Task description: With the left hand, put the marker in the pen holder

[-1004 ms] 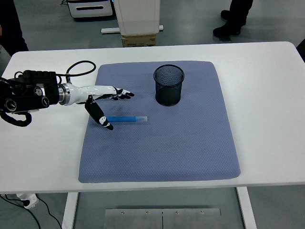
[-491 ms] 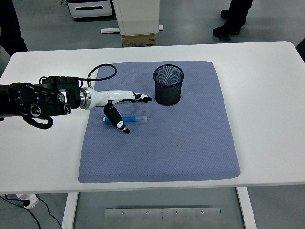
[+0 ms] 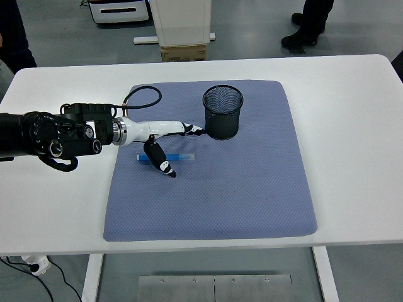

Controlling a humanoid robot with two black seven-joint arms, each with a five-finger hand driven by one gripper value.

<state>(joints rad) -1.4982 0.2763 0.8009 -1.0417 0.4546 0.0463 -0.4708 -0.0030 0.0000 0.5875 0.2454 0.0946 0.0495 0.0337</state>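
The white rectangular table (image 3: 352, 126) carries a large blue-grey padded fabric mat (image 3: 239, 189) that covers most of its middle. On the far part of this mat stands the black wire-mesh cylindrical pen holder (image 3: 223, 113), upright, and it looks empty as far as the mesh lets me see.

The left hand (image 3: 165, 141), black and white at the end of the black left arm, reaches in from the left edge over the mat. Its fingers are spread and they hold nothing: the long fingers point toward the pen holder and end just beside its wall, while the thumb (image 3: 160, 160) points down and across the thin blue marker with a pale cap end (image 3: 173, 156). The marker lies flat on the mat, near and to the left of the pen holder, under the hand.

I judge that the task is at its beginning: the hand is placed over the marker, but the grasp is not yet made. Closing on the marker, lifting it and dropping it in the holder all remain.

I can read no brand, label or writing on anything here; the marker is too small to show print.

The right hand is not in view.
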